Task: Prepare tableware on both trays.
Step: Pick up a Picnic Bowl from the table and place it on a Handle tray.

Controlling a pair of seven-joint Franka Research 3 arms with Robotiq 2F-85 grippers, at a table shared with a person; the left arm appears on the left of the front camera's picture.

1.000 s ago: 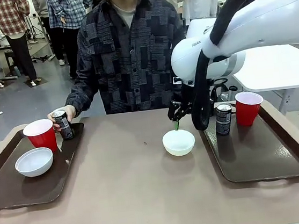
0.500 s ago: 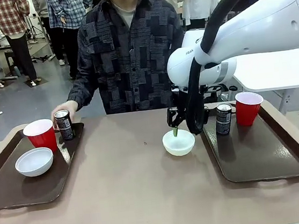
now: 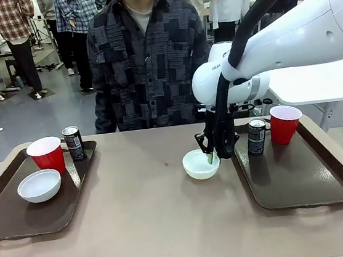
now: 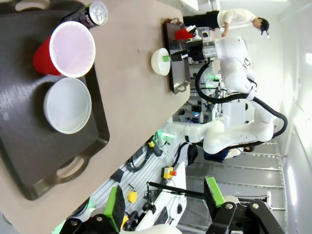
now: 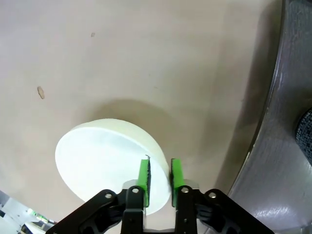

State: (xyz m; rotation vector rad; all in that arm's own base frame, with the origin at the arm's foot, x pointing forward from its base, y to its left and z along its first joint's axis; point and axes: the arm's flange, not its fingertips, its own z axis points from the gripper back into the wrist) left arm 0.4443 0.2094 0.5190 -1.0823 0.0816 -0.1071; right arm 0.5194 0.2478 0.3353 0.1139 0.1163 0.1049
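Your right gripper (image 3: 209,156) stood over the middle of the surface (image 3: 144,218), its jaws drawn narrow on the rim of the pale bowl (image 3: 200,164); in the right wrist view, one green pad (image 5: 143,176) lay inside the bowl's wall and the other outside it. That bowl sat tilted on the bare surface, just left of the right tray (image 3: 301,179) and not on it. On the right tray, a black can (image 3: 257,136) stood at the far left corner, with a red cup (image 3: 284,123) just to its right.

Your left gripper (image 4: 163,207) hung high, off to the side of the left tray (image 3: 20,214), its jaws spread wide and holding nothing. In the left wrist view you saw that tray carrying a white bowl (image 4: 68,105), a second red cup (image 4: 66,48) beside it and a second can (image 4: 91,14) farther on. In the front view, the white bowl lay nearest you, the cup behind it, and the can at the tray's far right corner.

The person (image 3: 145,57) stood at the far edge of the surface.
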